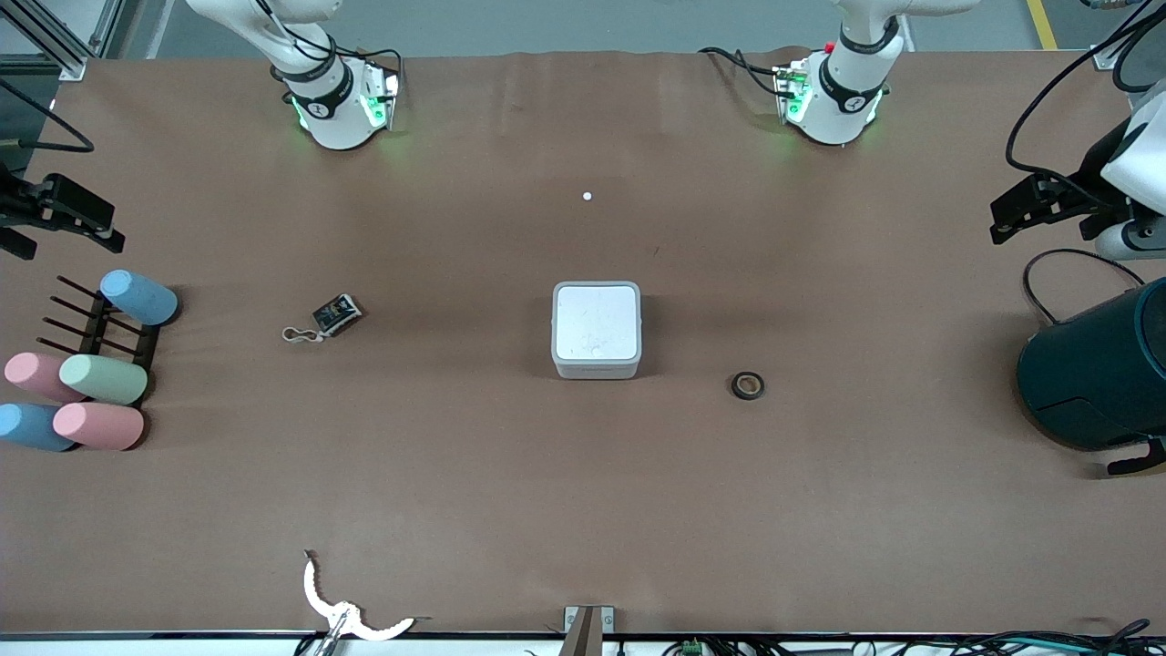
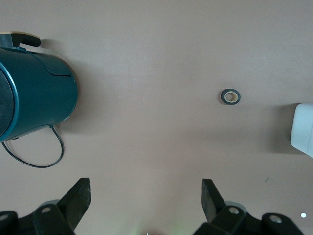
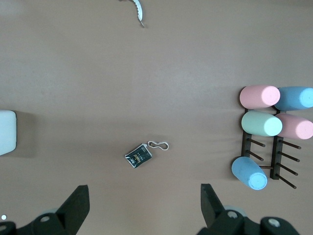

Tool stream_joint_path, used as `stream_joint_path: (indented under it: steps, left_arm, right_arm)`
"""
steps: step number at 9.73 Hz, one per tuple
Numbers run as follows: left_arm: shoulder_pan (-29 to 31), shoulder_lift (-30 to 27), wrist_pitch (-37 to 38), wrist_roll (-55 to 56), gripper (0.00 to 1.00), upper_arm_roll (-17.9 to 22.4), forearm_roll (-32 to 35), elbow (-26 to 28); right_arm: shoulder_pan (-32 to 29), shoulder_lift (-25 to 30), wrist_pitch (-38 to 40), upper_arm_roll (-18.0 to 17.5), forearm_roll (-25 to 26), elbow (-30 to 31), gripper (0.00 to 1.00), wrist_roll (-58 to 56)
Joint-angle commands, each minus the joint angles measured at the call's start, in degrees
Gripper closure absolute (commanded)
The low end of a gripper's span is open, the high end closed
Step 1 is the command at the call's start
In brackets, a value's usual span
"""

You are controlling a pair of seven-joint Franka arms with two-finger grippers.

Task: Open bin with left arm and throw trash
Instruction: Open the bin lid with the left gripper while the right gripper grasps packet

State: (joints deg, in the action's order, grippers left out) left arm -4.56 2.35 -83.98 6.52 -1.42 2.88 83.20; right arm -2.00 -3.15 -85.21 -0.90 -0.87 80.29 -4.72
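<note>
Lying flat, wrapper packet (image 1: pixel 336 312) trails cord (image 1: pixel 301 335) toward the rack of cylinders.

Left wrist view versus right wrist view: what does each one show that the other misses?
Only the left wrist view shows the black tape ring, the large dark teal cylinder with its looped cable, and the open left end effector. Only the right wrist view shows the dark wrapper packet with its white cord, the pastel cylinders on their dark rack, a white curved piece, and the open right end effector. Both catch an edge of the white bin and the brown table.
</note>
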Motion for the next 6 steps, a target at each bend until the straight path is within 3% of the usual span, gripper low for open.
stream_joint_path:
  steps: [1,3,4,6]
  left_arm:
    - [-0.4,0.4,0.6,0.1,0.00,0.2,-0.6,-1.5]
    - [-1.3,0.7,1.7,0.7,0.00,-1.2,-1.3,-0.9]
    - [-3.0,1.9,4.4,-0.6,0.05,-3.6,-1.7,-0.9]
    - [-5.8,4.1,4.6,1.2,0.70,-8.1,-6.5,-1.2]
  right_arm:
    - [-2.3,0.1,0.2,-0.2,0.2,-0.1,0.00,0.0]
    - [-3.0,-0.2,0.5,-0.2,-0.7,0.6,0.00,0.1]
    - [-2.3,-0.9,2.7,-0.4,-0.1,0.6,0.00,0.7]
    - [-2.0,-3.3,2.8,-0.5,-0.6,3.1,0.00,0.7]
